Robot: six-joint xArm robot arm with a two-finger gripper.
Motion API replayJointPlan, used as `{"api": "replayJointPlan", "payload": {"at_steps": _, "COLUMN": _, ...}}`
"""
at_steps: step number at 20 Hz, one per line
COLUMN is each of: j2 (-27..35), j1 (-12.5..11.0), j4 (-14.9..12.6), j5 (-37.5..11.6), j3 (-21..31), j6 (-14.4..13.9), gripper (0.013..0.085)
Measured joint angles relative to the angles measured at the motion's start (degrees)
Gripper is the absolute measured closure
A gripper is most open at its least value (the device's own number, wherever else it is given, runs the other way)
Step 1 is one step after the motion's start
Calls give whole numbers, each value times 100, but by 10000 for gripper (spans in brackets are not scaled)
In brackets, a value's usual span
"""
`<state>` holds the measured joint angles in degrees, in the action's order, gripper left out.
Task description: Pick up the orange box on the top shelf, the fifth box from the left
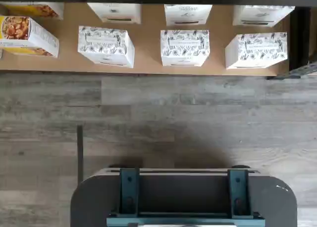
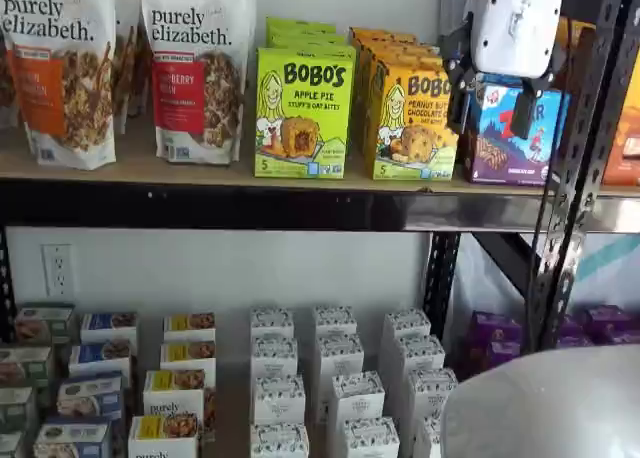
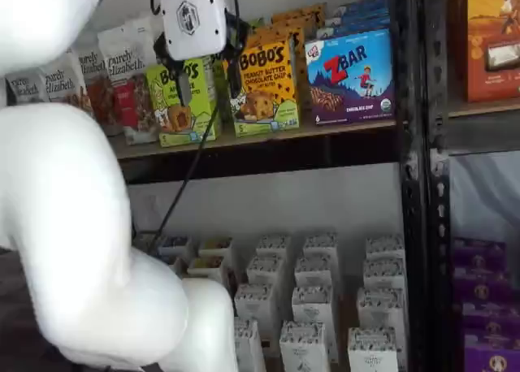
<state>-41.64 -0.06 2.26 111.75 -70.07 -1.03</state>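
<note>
Your target, the orange box (image 2: 413, 118), a Bobo's Peanut Butter Chocolate Chip carton, stands upright at the front edge of the top shelf (image 2: 300, 210), with more of the same stacked behind it. The lime-green Bobo's Apple Pie box (image 2: 303, 111) sits just beside it on one flank, the blue ZBar box (image 2: 505, 136) near on the other. In both shelf views the gripper (image 3: 208, 83) hangs in front of the shelf at box height, not touching anything. Two black fingers (image 3: 184, 88) show below the white body with a plain gap between them, so it reads as spread wide and empty. The two views disagree on line-up: one puts it before the ZBar box, the other between the green and orange cartons, so you cannot trust either for lateral alignment; the gripper probably stands well out from the shelf. The wrist view shows only the small white patterned boxes and some yellow-and-white granola boxes on the lower level and the grey floor, no help for the approach. Risks, as judged: drifting sideways and closing on the wrong neighbour; a finger catching the green carton's edge, since that gap is tight; pushing the orange box back into its stack rather than straddling it; the trailing cable (image 3: 183, 181) snagging the shelf rail.
</note>
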Motion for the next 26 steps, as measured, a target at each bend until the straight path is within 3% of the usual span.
{"api": "replayJointPlan", "payload": {"at_steps": 10, "j2": 7, "j1": -44, "j4": 73, "j5": -21, "j3": -7, "j6": 18, "gripper": 130}}
{"api": "replayJointPlan", "payload": {"at_steps": 22, "j2": 189, "j1": 1, "j4": -53, "j5": -819, "j3": 82, "j6": 26, "gripper": 130}}
{"api": "replayJointPlan", "payload": {"at_steps": 26, "j2": 402, "j1": -160, "j4": 110, "j5": -1266, "j3": 74, "j6": 162, "gripper": 130}}
